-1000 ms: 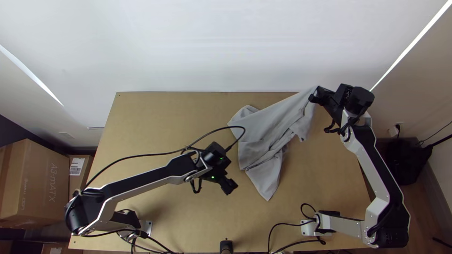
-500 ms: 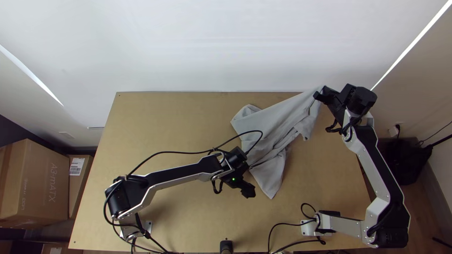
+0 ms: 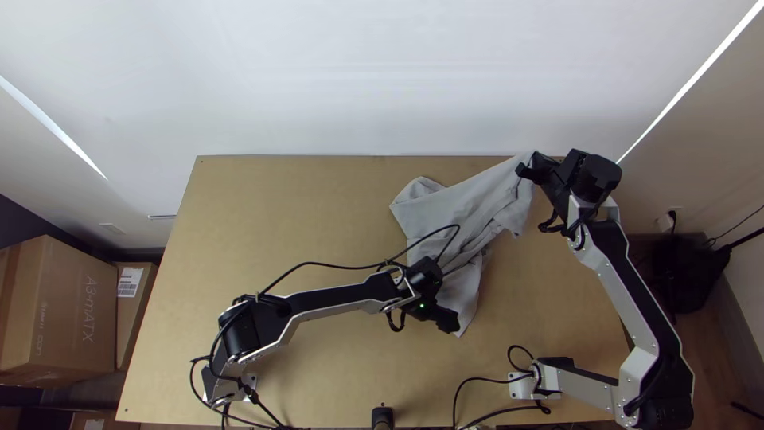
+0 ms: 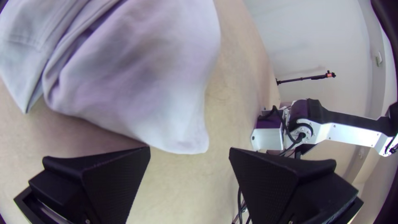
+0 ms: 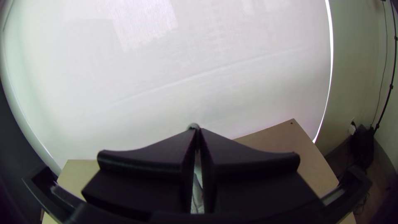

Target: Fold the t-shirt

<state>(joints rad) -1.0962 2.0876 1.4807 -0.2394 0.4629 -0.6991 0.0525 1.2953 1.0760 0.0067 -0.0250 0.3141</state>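
Aloft, the right fingers (image 3: pixel 525 170) pinch the t-shirt (image 3: pixel 458 209); angled down, left fingers (image 3: pixel 450 321) gape empty.

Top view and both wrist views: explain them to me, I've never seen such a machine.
This machine is two robot arms, the left arm and the right arm, at a wooden table. The top view looks steeply down from high over the table's near edge; each wrist view comes from a camera on that arm's wrist. A grey t-shirt lies partly on the table, rumpled, not spread flat. The right pincer is closed on one end of it and holds that end up near the far edge. The left pincer is open near the shirt's pointed lower end and holds nothing.
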